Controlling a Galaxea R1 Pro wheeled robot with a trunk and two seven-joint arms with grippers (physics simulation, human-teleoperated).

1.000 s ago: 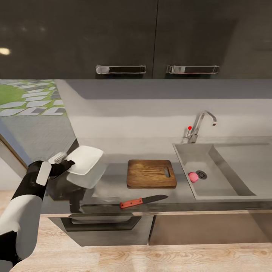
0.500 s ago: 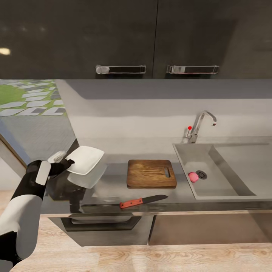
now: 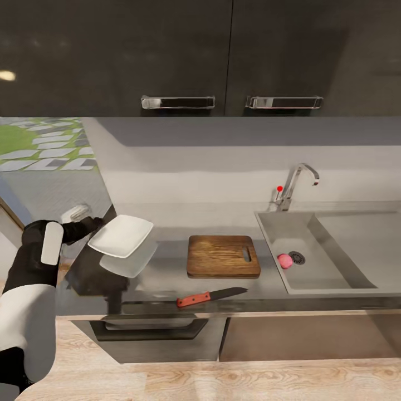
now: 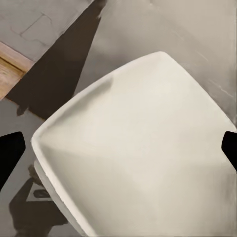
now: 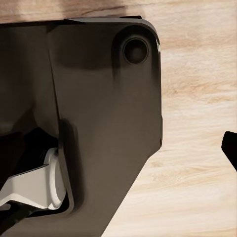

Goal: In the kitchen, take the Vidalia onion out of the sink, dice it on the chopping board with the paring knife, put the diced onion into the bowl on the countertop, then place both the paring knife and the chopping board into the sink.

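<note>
the left gripper [image 3: 94, 227] is open and empty just left of the bowl [image 3: 121, 236], which rests on the countertop [image 3: 167, 278] at its left end. the bowl's reflection lies on the grey surface just below it. in the left wrist view the bowl [image 4: 133, 148] is seen from above, open side up, one corner toward the camera, with a dark fingertip [image 4: 10, 153] at each side of the frame.

to the right, the board [image 3: 223, 256] lies flat on the countertop, long axis running left to right, its handle slot at the right end nearest the sink [image 3: 323, 278]. in front of the board, near the counter's front edge, lies the knife [image 3: 210, 297]; its long axis runs left to right with a slight tilt, red handle to the left, dark blade pointing right and a little away from the robot. board and knife are apart.

further right, the onion [image 3: 284, 260] sits on the floor of the sink basin, just beside the round drain [image 3: 297, 257]. the tap [image 3: 292, 186] stands behind the basin's left corner, spout pointing right.

the right wrist view shows the robot's dark body [image 5: 98, 123] over wooden floor [image 5: 197, 148], and one dark fingertip [image 5: 231, 148] at the frame edge; whether that gripper is apart or closed cannot be told.
</note>
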